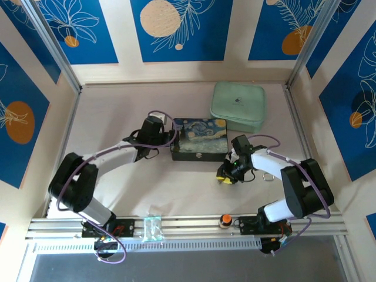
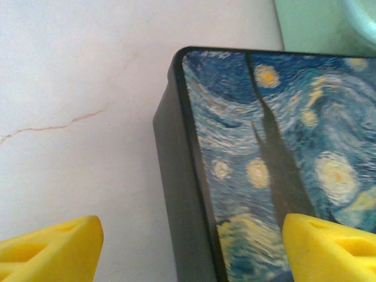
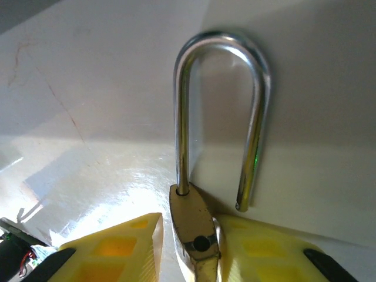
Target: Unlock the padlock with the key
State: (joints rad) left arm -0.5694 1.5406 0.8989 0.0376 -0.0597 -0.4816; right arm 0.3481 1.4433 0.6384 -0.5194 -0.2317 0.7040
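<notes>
Right gripper (image 3: 189,223) flanks the padlock (image 3: 197,241), clamped or not I cannot tell, shackle pointing away lengthwise.

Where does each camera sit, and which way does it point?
Top external: above, behind the bases, looking down at the table; left arm and right arm show.
Left wrist: on its arm, facing the starry box; the left gripper shows.
Right wrist: on its arm, facing the padlock, flanked by the right gripper.
Shared: top and left wrist both show the starry box.

Bright even overhead light, white glare and hard shadows on counter (image 3: 111,188) beside padlock (image 3: 194,226), left wrist view softly blurred
</notes>
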